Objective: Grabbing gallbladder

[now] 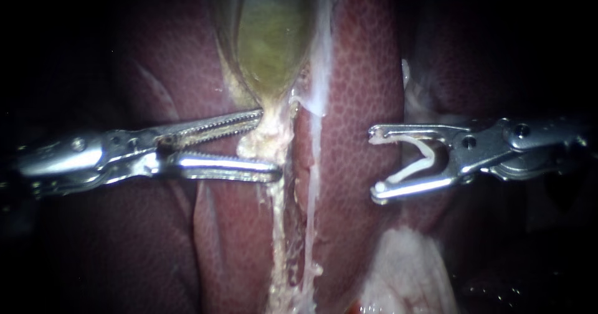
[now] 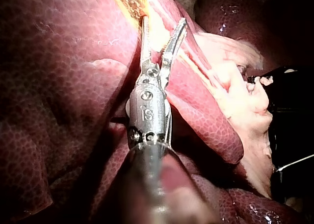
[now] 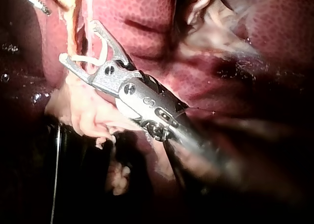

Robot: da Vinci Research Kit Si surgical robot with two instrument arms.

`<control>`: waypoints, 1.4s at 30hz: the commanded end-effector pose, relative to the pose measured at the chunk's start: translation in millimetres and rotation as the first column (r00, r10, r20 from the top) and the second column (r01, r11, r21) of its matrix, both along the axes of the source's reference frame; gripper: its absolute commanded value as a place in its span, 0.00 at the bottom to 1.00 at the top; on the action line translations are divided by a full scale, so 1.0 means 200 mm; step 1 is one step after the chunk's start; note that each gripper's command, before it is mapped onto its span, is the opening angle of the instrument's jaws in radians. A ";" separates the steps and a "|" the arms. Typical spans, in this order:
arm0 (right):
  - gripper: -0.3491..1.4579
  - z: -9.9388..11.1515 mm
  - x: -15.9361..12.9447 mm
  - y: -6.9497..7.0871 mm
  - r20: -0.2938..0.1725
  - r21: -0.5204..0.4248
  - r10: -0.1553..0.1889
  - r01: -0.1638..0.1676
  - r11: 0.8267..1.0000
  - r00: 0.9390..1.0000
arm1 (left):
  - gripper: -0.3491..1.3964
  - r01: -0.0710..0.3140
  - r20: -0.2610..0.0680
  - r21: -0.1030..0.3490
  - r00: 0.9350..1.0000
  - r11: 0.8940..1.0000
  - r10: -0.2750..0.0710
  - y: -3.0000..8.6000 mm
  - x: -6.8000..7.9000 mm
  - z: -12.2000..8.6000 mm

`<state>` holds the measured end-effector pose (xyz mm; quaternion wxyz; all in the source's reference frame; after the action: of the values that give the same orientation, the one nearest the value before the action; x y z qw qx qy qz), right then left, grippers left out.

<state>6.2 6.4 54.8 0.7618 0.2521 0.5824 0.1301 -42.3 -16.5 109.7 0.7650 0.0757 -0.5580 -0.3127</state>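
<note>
The gallbladder [image 1: 274, 40] is a greenish, translucent sac lying in a groove of the dark red liver [image 1: 364, 71], and it tapers down to a pale yellowish neck. My left instrument [image 1: 268, 146] has its pincer spread astride that neck. My right instrument [image 1: 375, 162] sits apart over the liver, pincer wide, pinching a white clip [image 1: 428, 155].

The liver [image 1: 364, 96] — mottled, dark red — carries the greenish gallbladder [image 1: 271, 40].
</note>
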 end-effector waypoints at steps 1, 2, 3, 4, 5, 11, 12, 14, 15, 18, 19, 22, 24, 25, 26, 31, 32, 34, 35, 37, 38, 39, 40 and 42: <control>0.52 0.000 0.000 0.000 0.000 0.000 0.001 -0.001 1.000 1.000 | 0.47 0.000 0.001 -0.001 1.000 1.000 0.000 0.000 0.000 0.001; 0.52 0.000 0.000 0.000 0.000 0.000 0.001 -0.001 1.000 1.000 | 0.47 0.000 0.001 -0.001 1.000 1.000 0.000 0.000 0.001 0.001; 0.52 0.000 0.000 0.000 0.000 0.000 0.001 -0.001 1.000 1.000 | 0.47 -0.001 0.001 -0.002 1.000 1.000 0.001 0.000 0.001 0.002; 0.52 0.000 0.000 0.000 0.000 0.000 0.001 -0.001 1.000 1.000 | 0.47 -0.001 0.001 -0.002 1.000 1.000 0.001 -0.001 0.001 0.002; 0.52 0.000 0.000 0.000 0.000 0.000 0.001 -0.001 1.000 1.000 | 0.47 -0.001 0.001 -0.003 1.000 1.000 0.001 -0.001 0.001 0.002; 0.52 0.000 0.000 0.000 0.000 0.000 0.000 0.000 1.000 1.000 | 0.46 -0.001 0.000 -0.003 1.000 1.000 0.001 -0.001 0.002 0.003; 0.52 0.000 0.000 0.000 0.000 0.000 0.000 0.000 1.000 1.000 | 0.45 -0.001 0.000 -0.003 1.000 1.000 0.001 -0.001 0.002 0.003; 0.52 0.000 0.000 0.000 0.000 0.000 0.001 -0.001 1.000 1.000 | 0.41 -0.001 0.000 -0.003 1.000 1.000 0.001 -0.001 0.001 0.003; 0.52 0.000 0.000 0.000 0.000 0.000 0.001 -0.001 1.000 1.000 | 0.38 -0.001 0.000 -0.003 1.000 1.000 0.001 -0.001 0.002 0.003; 0.52 0.000 0.000 0.000 0.000 0.000 0.001 -0.001 1.000 1.000 | 0.18 0.000 0.003 -0.004 1.000 1.000 0.000 -0.001 0.003 0.003; 0.52 0.000 0.000 0.000 0.000 0.000 0.001 -0.001 1.000 1.000 | 0.09 -0.002 0.001 -0.003 1.000 1.000 0.002 -0.001 0.003 0.003; 0.52 0.000 0.000 0.000 0.000 0.000 0.001 -0.001 1.000 1.000 | 0.00 -0.016 -0.016 0.007 1.000 1.000 0.016 -0.001 0.005 0.002; 0.52 0.000 0.000 0.000 0.000 0.000 0.001 -0.001 1.000 1.000 | 0.00 -0.025 -0.027 0.013 0.999 1.000 0.025 -0.001 0.006 0.002; 0.52 0.000 0.000 0.000 0.000 0.000 0.001 -0.001 1.000 1.000 | 0.00 -0.028 -0.031 0.015 0.999 1.000 0.028 -0.001 0.007 0.002; 0.52 0.000 0.000 0.000 0.000 0.000 0.001 -0.001 1.000 1.000 | 0.00 -0.030 -0.033 0.016 0.999 0.999 0.030 -0.001 0.007 0.002; 0.52 0.000 0.000 0.000 0.000 0.000 0.001 -0.001 1.000 1.000 | 0.00 -0.039 -0.043 0.015 0.998 0.999 0.039 -0.001 0.008 0.001; 0.52 0.000 0.000 0.000 0.000 0.000 0.001 -0.001 1.000 1.000 | 0.00 -0.039 -0.043 0.016 0.998 0.999 0.039 -0.001 0.008 0.001; 0.52 0.000 0.000 0.000 0.000 0.000 0.001 -0.001 1.000 1.000 | 0.00 -0.039 -0.043 0.016 0.998 0.999 0.039 -0.001 0.008 0.001; 0.52 0.000 0.000 0.000 0.000 0.000 0.001 -0.001 1.000 1.000 | 0.00 -0.039 -0.043 0.016 0.998 0.999 0.039 -0.001 0.009 0.000; 0.52 0.000 0.000 0.000 0.000 0.000 0.001 -0.001 1.000 1.000 | 0.00 -0.039 -0.043 0.016 0.998 0.999 0.040 -0.002 0.009 -0.001; 0.52 0.000 0.000 0.000 0.000 0.000 0.001 -0.001 1.000 1.000 | 0.00 -0.039 -0.043 0.017 0.998 0.999 0.040 -0.002 0.009 -0.002; 0.52 0.000 0.000 0.000 0.000 0.000 0.001 -0.001 1.000 1.000 | 0.00 -0.039 -0.042 0.018 0.998 0.999 0.040 -0.002 0.010 -0.003; 0.52 0.000 0.000 0.000 0.000 0.000 0.001 -0.001 1.000 1.000 | 0.00 -0.040 -0.041 0.018 0.998 0.999 0.041 -0.002 0.011 -0.004; 0.52 0.000 0.000 0.000 0.000 0.000 0.001 -0.001 1.000 1.000 | 0.00 -0.041 -0.040 0.020 0.998 0.999 0.042 -0.002 0.012 -0.006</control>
<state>6.2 6.4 54.7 0.7618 0.2520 0.5823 0.1304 -39.5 -16.8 108.3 0.7820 0.0882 -0.5371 -0.3036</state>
